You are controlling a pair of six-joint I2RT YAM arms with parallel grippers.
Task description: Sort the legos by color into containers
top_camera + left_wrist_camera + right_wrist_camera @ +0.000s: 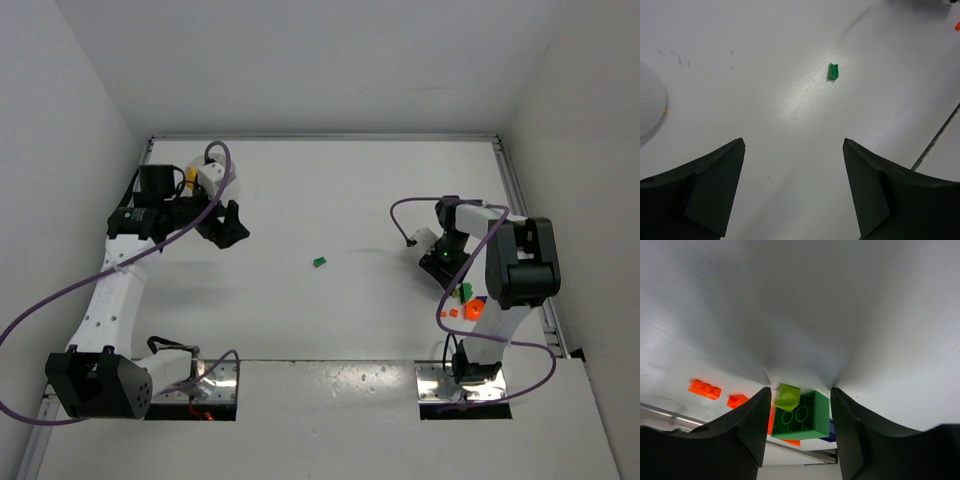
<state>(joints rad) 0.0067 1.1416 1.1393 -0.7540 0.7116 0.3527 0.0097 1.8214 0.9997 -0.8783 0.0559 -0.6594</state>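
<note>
Green brick (pixel 801 416) is lying ungripped at the right gripper's (pixel 800 395) fingers, a yellow piece (pixel 788 396) touching it. A loose green brick (pixel 833 71) is being faced by the left gripper (pixel 794 142), judged the nearer, fingers spread and empty: it is lying at one o'clock, long axis twelve-to-six. Dish (pixel 647 100) at nine.

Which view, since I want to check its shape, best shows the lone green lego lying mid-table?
The left wrist view: the lone green lego lies unobstructed ahead of the left end effector. The top external view shows that lego only as a tiny speck. The right wrist view misses it.
</note>
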